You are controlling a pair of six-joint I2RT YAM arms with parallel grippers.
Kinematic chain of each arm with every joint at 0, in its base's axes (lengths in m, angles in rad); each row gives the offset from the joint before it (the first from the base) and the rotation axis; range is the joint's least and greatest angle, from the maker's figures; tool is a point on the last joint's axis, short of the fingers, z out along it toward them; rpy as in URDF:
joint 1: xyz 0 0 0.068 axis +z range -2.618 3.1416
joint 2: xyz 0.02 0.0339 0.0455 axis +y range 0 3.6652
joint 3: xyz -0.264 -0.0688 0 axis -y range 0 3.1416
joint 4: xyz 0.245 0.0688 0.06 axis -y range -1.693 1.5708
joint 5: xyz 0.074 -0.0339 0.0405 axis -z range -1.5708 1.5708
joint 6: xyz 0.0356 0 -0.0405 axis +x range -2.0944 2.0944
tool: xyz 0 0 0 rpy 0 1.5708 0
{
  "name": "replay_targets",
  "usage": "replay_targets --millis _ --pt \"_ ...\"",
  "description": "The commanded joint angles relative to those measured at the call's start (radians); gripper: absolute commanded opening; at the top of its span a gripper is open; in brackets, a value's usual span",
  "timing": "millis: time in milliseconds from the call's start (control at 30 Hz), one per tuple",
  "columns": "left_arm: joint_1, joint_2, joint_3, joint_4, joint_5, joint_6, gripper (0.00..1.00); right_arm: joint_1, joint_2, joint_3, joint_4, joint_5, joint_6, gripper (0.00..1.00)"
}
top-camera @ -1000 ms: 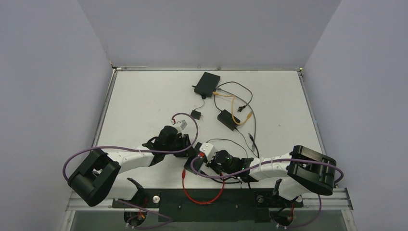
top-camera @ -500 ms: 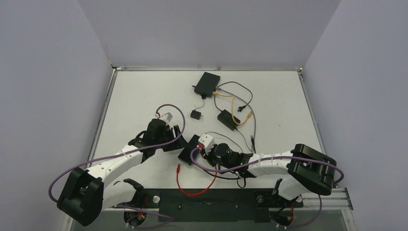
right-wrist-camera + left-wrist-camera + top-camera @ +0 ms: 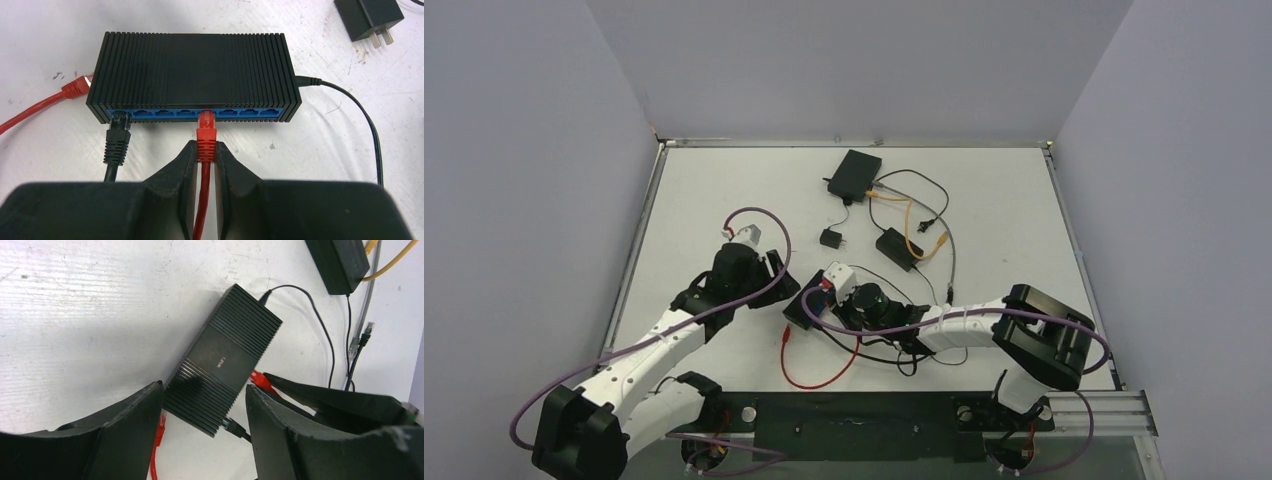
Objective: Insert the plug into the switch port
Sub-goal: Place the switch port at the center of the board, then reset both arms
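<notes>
White scuffed table (image 3: 704, 190), grey walls (image 3: 854, 60) — left hand (image 3: 202, 395) spread, right hand (image 3: 205, 147) pinching red plug (image 3: 206, 125).

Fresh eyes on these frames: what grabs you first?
The red plug, pinched in the right tool, with its nose at a middle port of the black switch. Next, the left tool hanging open clear of that switch's end, and a black plug in the leftmost port as the right wrist camera sees it.

Place: robotics lab cell
Enclosure: plain grey walls (image 3: 854, 60) around a scuffed white tabletop (image 3: 704, 190)
Rig: two white-and-black robot arms (image 3: 659, 338)
Gear: black ribbed network switch (image 3: 195, 65)
</notes>
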Motion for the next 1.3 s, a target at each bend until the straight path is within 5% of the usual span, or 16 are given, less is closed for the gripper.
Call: replay_targets --millis 0,200,367,500,767,833,967,1133,1267 --pt "0.008 -0.064 0.049 -0.014 -0.032 0.011 0.59 -0.026 0.055 0.093 0.057 0.029 0.055 0.0" --pt "0.024 -0.106 0.043 -0.022 -0.02 0.001 0.59 -0.056 0.13 0.131 0.054 0.037 0.121 0.11" --pt "0.04 -0.145 0.04 -0.035 0.003 0.0 0.59 -0.06 0.103 0.13 0.025 0.057 0.131 0.33" --pt "0.047 -0.186 0.06 -0.065 0.008 0.017 0.59 -0.06 0.002 0.118 -0.059 0.099 0.101 0.44" --pt "0.049 -0.261 0.151 -0.143 -0.013 0.085 0.64 -0.063 -0.304 0.088 -0.231 0.186 0.044 0.48" --pt "0.049 -0.27 0.206 -0.176 -0.011 0.106 0.64 -0.063 -0.386 0.077 -0.269 0.225 0.045 0.54" --pt "0.049 -0.284 0.274 -0.222 -0.011 0.141 0.66 -0.065 -0.53 0.089 -0.39 0.36 0.068 0.81" --pt "0.049 -0.288 0.337 -0.248 -0.02 0.197 0.69 -0.067 -0.647 0.139 -0.593 0.455 0.076 0.85" --pt "0.049 -0.295 0.368 -0.242 -0.022 0.26 0.7 -0.069 -0.76 0.111 -0.601 0.493 0.058 0.86"
